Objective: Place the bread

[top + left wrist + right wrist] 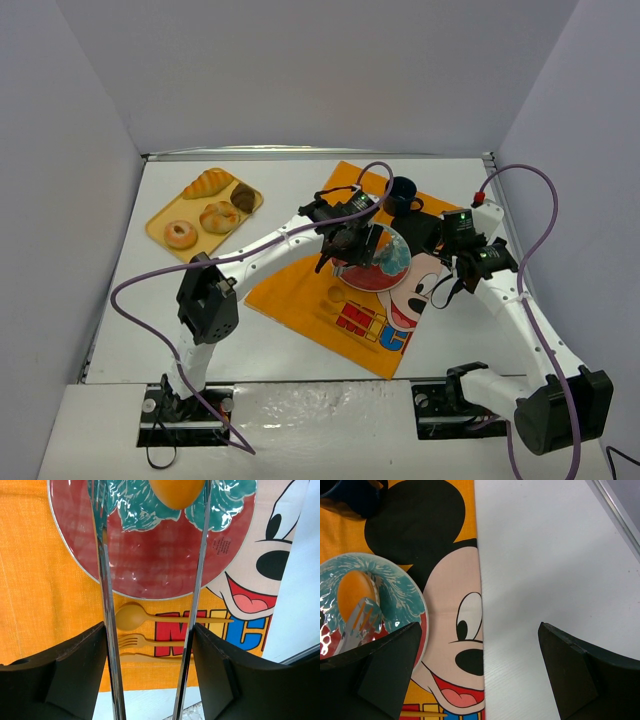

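The bread [177,489] sits on the plate [150,565], loose between the spread tongs [106,605] that the left pincer [150,680] clamps — already placed, I think, with only the tongs' withdrawal left — while the right pincer [480,680] hangs wide apart and empty over the desk [550,580].
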Controlling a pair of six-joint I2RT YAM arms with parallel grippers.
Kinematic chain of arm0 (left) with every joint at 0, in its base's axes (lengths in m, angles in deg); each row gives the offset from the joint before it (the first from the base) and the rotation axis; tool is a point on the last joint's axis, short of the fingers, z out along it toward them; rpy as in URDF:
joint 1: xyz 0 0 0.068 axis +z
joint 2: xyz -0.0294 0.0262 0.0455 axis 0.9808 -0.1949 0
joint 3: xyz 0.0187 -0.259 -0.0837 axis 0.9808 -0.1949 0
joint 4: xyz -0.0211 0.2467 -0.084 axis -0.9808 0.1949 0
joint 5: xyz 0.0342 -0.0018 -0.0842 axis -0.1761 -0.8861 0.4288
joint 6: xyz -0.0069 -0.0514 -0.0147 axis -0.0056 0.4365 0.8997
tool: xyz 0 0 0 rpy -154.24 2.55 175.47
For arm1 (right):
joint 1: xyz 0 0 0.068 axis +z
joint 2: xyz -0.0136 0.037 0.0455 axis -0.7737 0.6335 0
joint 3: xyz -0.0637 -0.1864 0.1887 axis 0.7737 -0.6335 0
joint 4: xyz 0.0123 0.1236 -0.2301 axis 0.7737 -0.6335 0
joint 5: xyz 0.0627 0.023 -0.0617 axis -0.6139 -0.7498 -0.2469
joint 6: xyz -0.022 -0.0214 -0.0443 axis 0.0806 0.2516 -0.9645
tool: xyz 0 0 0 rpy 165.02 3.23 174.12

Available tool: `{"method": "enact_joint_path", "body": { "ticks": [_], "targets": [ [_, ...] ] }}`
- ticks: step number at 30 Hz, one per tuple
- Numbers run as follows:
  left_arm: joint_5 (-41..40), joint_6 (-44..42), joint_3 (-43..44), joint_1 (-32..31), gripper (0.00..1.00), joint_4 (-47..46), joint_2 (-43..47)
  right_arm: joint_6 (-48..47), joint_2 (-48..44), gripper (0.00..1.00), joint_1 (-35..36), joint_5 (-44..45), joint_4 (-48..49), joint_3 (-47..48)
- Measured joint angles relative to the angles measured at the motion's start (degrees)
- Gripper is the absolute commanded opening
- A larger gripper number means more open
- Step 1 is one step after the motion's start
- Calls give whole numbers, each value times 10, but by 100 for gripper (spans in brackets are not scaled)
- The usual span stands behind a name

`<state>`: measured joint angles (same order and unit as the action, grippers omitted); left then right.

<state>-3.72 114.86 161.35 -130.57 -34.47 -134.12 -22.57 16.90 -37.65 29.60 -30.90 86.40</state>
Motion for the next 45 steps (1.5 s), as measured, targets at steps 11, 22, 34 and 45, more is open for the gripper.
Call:
{"method": "enact_joint_path", "body": {
  "ticks": [11, 22, 34, 45],
  "targets": [
    [-29, -6, 0, 0, 61, 16, 50, 0, -1, 100, 0, 0, -1, -3],
    [-143, 66, -50, 80, 62, 72, 187, 0, -6, 100, 0, -4, -2, -3],
    [-172, 78, -145, 289, 62, 97, 216, 0, -14, 100, 0, -20, -1, -9],
    [-161, 77, -165, 364, 62, 88, 216, -1, -18, 100, 0, -28, 0, -15]
  ]
}}
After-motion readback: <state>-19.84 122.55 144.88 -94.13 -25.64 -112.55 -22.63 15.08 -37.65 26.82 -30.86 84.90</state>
